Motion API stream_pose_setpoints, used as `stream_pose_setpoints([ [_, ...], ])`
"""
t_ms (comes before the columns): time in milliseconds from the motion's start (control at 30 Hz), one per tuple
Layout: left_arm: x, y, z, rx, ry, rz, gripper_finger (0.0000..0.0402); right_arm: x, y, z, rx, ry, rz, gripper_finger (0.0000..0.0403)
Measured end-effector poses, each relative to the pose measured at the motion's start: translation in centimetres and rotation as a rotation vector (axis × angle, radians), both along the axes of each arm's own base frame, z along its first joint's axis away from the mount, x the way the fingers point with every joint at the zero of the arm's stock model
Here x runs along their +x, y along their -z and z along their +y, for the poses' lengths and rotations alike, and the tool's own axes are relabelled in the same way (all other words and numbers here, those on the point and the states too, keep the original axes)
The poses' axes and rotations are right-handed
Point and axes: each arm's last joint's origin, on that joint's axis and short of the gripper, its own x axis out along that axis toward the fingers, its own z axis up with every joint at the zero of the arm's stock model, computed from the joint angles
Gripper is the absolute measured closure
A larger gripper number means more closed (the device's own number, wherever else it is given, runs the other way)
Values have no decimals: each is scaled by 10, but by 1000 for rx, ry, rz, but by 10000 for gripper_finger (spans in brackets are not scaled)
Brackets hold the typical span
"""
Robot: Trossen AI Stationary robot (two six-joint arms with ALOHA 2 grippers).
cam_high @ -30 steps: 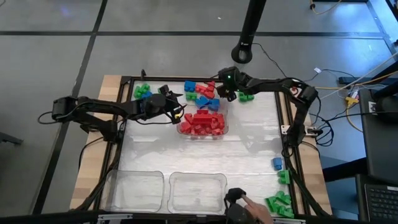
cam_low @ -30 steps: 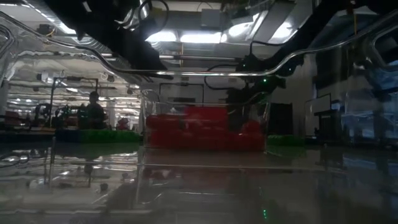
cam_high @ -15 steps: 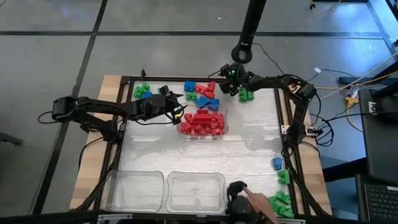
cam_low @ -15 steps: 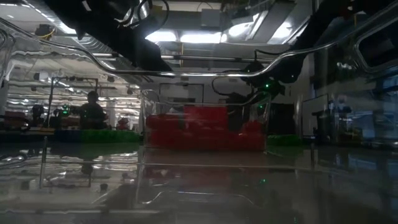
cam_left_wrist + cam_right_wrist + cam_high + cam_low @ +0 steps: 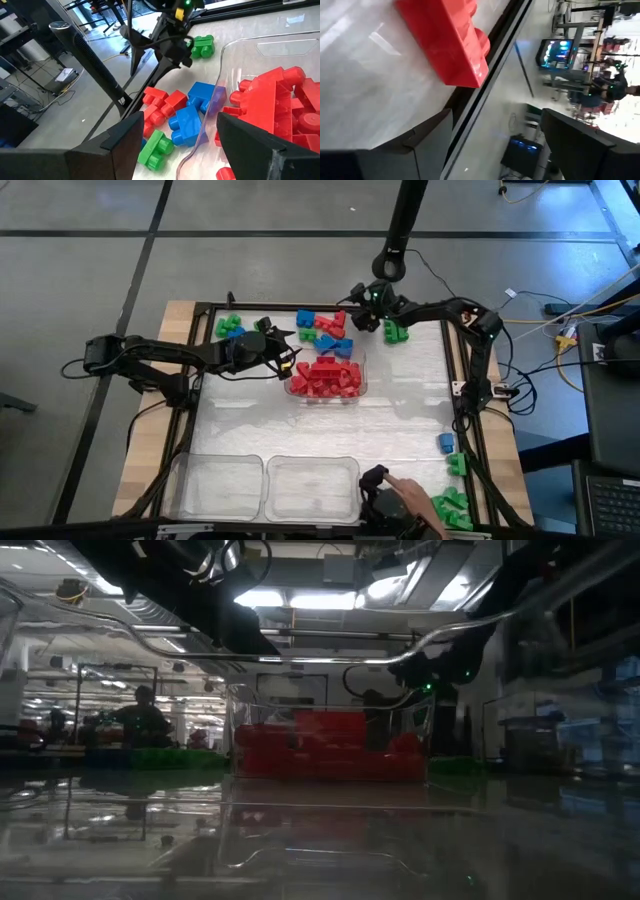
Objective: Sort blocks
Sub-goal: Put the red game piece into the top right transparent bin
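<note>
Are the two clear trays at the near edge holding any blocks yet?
No: in the high view both clear trays show bare bottoms, no blocks inside.

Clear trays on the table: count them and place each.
3. One tray at the table's middle holds red blocks. Two trays sit at the near edge, one left, one centre. None seems hidden.

Three clear trays (image 5: pixel 213 485), two robot arms (image 5: pixel 150 360) on the table.
One tray holds a heap of red blocks (image 5: pixel 325 377); two stand unfilled.
</note>
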Motion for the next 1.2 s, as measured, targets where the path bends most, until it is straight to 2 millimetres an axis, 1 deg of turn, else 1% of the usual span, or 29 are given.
stream_pose_setpoints([
  [133, 0, 0, 0, 0, 0, 2, 160, 3, -1, -1, -30, -42, -29, 100],
  [500, 0, 0, 0, 3, 1, 4, 160, 5, -2, 1, -12, -110, -70, 100],
  [600, 0, 0, 0, 4, 1, 4, 160, 5, -2, 1, 0, -103, -76, 100],
  [800, 0, 0, 0, 13, 6, 11, 160, 4, -2, 1, 90, -44, -124, 100],
  [967, 0, 0, 0, 14, 4, 12, 160, 3, 1, 1, 125, -11, -114, 100],
  [1100, 0, 0, 0, 16, 5, 14, 160, 3, 1, 2, 146, 2, -119, 100],
  [1200, 0, 0, 0, 16, 5, 14, 160, 4, -1, 1, 130, -20, -136, 100],
])
